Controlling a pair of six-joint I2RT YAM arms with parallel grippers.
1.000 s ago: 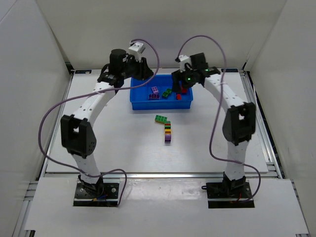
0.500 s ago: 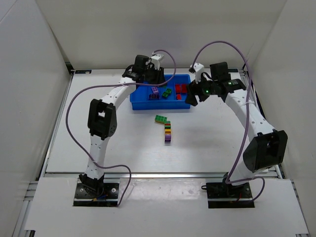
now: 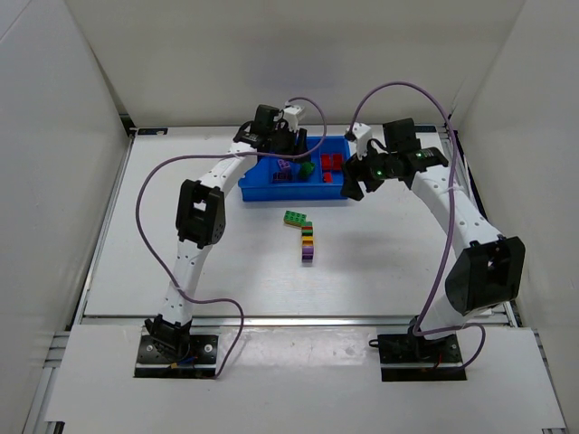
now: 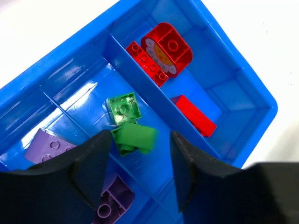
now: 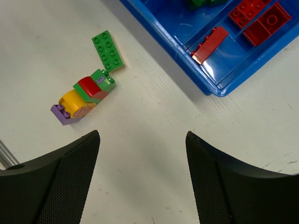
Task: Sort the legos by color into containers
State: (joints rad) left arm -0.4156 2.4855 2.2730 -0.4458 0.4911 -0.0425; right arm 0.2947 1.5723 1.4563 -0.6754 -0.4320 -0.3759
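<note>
The blue tray [image 3: 271,193] stands at the back middle of the table. My left gripper [image 3: 291,149] hovers over it, open; in the left wrist view [image 4: 140,172] a blurred green brick [image 4: 136,138] sits just beyond the fingers, touching neither, beside another green brick [image 4: 122,107] in the same compartment. Purple bricks [image 4: 49,144] fill the compartment to the left and red bricks [image 4: 167,44] those to the right. My right gripper [image 3: 351,185] is open and empty over the table by the tray's near right corner [image 5: 212,88]. A green plate [image 5: 108,50] and a green-red-yellow-purple stack [image 5: 84,99] lie on the table.
The green plate [image 3: 294,217] and the stack [image 3: 308,244] lie in the middle of the table, in front of the tray. White walls enclose the table on the left, back and right. Purple cables loop over both arms.
My left gripper has moved right, to above the tray's middle compartments. My right gripper has drawn back from over the tray's red end to the table at its near right corner.
</note>
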